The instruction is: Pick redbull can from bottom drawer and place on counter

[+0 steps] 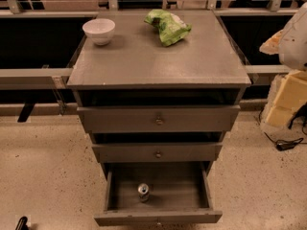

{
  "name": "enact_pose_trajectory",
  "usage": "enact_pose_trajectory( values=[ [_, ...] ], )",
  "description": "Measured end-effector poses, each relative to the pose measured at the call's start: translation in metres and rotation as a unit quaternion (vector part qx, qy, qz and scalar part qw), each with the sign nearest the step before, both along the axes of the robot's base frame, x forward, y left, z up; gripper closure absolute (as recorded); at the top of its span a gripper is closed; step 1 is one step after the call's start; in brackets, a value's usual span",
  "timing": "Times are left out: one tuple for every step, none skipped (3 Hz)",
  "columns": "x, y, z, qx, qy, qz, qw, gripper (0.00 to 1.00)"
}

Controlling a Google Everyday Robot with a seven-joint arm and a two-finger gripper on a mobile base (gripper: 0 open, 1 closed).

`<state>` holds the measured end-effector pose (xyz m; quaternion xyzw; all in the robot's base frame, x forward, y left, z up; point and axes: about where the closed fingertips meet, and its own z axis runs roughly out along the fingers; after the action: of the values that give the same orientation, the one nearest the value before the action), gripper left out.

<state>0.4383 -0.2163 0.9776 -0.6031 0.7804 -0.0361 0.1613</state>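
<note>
The redbull can (143,192) stands upright in the bottom drawer (158,217), left of the drawer's middle, with its silver top showing. The bottom drawer is pulled fully open, and the two drawers above it are only slightly out. The counter (158,61) is the grey top of the cabinet. My gripper shows in this view. A white part of my arm (295,35) and my yellow gripper fingers appear at the right edge, level with the counter and well away from the can.
A white bowl (99,30) stands at the counter's back left and a green crumpled bag (167,26) near its back middle. A cable (285,144) lies on the floor to the right. A dark object (21,223) is at the bottom left.
</note>
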Motion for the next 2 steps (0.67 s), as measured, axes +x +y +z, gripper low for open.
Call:
enact_pose_trajectory(
  values=[
    [0.000, 0.000, 0.000, 0.000, 0.000, 0.000, 1.0000, 0.00],
    [0.007, 0.005, -0.029, 0.053, 0.019, 0.023, 0.9981, 0.00]
  ],
)
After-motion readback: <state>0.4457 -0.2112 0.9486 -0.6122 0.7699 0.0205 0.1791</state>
